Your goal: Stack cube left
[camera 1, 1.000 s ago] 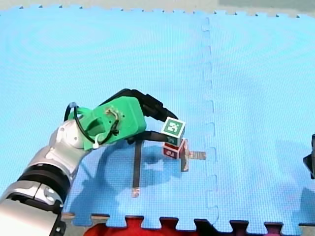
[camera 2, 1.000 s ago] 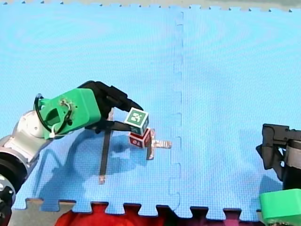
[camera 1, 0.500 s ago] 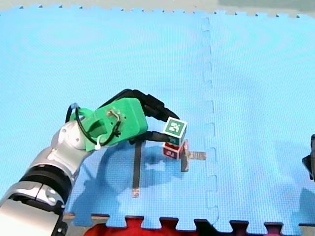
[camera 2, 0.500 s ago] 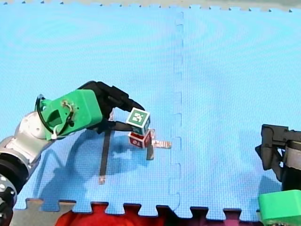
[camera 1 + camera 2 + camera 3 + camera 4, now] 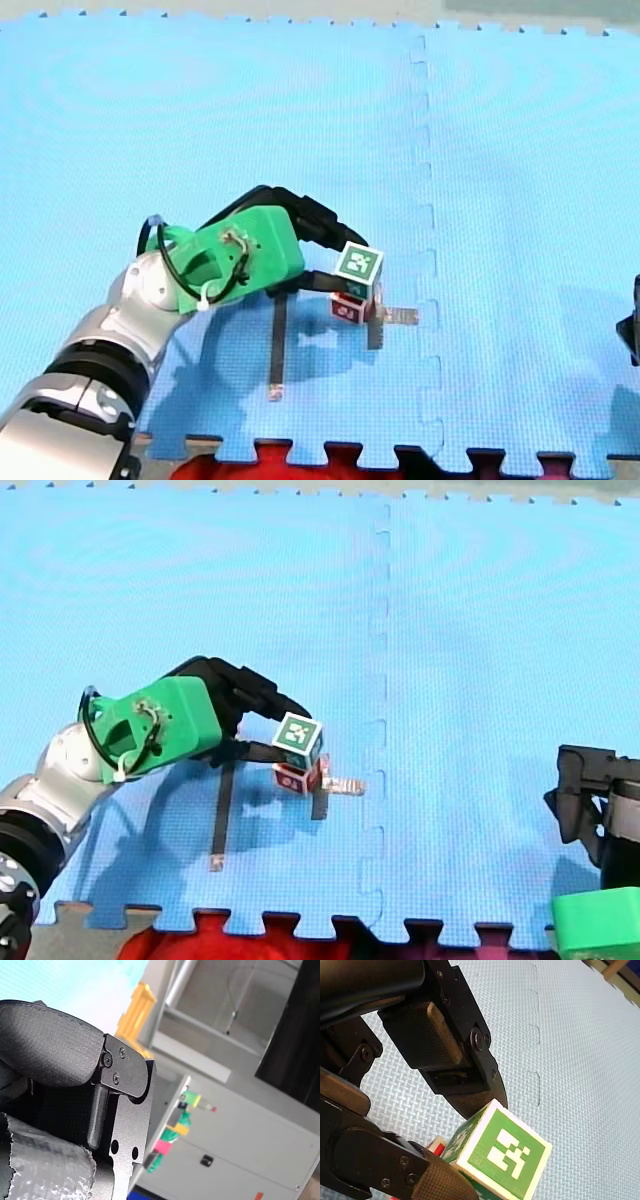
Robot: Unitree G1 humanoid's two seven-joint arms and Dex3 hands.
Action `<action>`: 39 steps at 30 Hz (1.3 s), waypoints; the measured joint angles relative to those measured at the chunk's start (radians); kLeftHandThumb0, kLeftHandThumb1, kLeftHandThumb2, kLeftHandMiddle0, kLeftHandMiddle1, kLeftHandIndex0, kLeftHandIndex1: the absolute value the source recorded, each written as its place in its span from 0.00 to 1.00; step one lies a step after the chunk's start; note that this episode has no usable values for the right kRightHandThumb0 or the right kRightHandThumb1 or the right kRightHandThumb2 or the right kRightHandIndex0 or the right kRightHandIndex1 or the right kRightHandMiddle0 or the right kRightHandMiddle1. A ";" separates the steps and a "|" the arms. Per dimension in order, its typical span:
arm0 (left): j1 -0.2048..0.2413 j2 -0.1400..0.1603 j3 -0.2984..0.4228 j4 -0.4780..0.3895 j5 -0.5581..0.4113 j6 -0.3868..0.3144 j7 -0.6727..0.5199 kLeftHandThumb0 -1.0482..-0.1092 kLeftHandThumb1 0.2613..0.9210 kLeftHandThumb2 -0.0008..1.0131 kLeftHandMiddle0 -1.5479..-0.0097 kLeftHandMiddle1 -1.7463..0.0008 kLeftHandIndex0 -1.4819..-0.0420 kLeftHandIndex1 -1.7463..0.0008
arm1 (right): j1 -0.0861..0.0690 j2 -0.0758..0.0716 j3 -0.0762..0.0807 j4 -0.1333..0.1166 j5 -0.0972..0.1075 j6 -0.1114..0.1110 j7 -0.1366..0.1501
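Note:
My left hand point(image 5: 335, 264) is shut on a green cube point(image 5: 360, 266) with a white marker on top, fingers pinching it from two sides. The cube is right on top of a red cube point(image 5: 347, 308), most of which it covers; whether they touch I cannot tell. The second wrist view shows the same green cube point(image 5: 502, 1152) between the dark fingers point(image 5: 435, 1040), with a sliver of the red cube point(image 5: 436, 1146) beneath. My right hand point(image 5: 585, 800) is at the right edge, off the mat's middle and far from the cubes.
The blue foam mat point(image 5: 200, 120) has a jigsaw seam point(image 5: 428, 230) just right of the cubes. A dark tape strip point(image 5: 277, 345) and a silvery tape piece point(image 5: 388, 320) lie beside the red cube. The mat's front edge point(image 5: 300, 445) is close below.
My left hand has carried the green cube a little right and down, so it now covers more of the red cube. The right hand has stayed put.

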 measured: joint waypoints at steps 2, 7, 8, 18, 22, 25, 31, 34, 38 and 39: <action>0.001 0.000 0.000 0.002 0.000 0.000 -0.001 0.60 0.80 0.00 0.40 0.00 0.11 1.00 | 0.000 0.000 0.000 0.000 0.000 0.000 0.000; 0.001 0.000 -0.004 0.003 0.002 0.005 -0.004 0.60 0.81 0.00 0.40 0.00 0.11 1.00 | 0.000 -0.002 -0.002 0.000 0.000 0.000 0.000; 0.001 0.000 -0.005 0.003 0.003 0.006 -0.004 0.60 0.81 0.00 0.40 0.00 0.11 1.00 | 0.000 -0.003 -0.002 0.000 0.000 0.000 0.001; 0.002 -0.001 -0.006 0.005 0.006 0.012 -0.002 0.60 0.81 0.00 0.39 0.00 0.11 1.00 | 0.007 -0.004 -0.004 -0.005 0.000 -0.001 0.002; 0.002 0.000 -0.004 0.006 0.005 0.014 -0.002 0.60 0.81 0.00 0.39 0.00 0.11 1.00 | 0.009 -0.004 -0.004 -0.005 0.000 -0.001 0.002; 0.002 0.000 -0.001 0.007 0.003 0.014 -0.002 0.60 0.81 0.00 0.39 0.00 0.12 1.00 | 0.009 -0.004 -0.004 -0.005 0.001 -0.001 0.003; 0.002 0.001 0.004 0.009 -0.002 0.014 -0.003 0.60 0.81 0.00 0.39 0.00 0.12 1.00 | 0.010 -0.004 -0.004 -0.005 0.000 0.000 0.002; 0.002 0.001 0.007 0.009 -0.004 0.014 -0.003 0.60 0.81 0.00 0.39 0.00 0.11 1.00 | 0.010 -0.004 -0.004 -0.005 0.000 0.000 0.002; 0.003 0.001 0.010 0.010 -0.005 0.014 -0.004 0.60 0.81 0.00 0.39 0.00 0.11 1.00 | 0.010 -0.004 -0.004 -0.005 0.000 0.000 0.002; 0.003 0.001 0.011 0.011 -0.005 0.014 -0.004 0.60 0.81 0.00 0.39 0.00 0.11 1.00 | 0.010 -0.004 -0.004 -0.005 0.000 0.000 0.002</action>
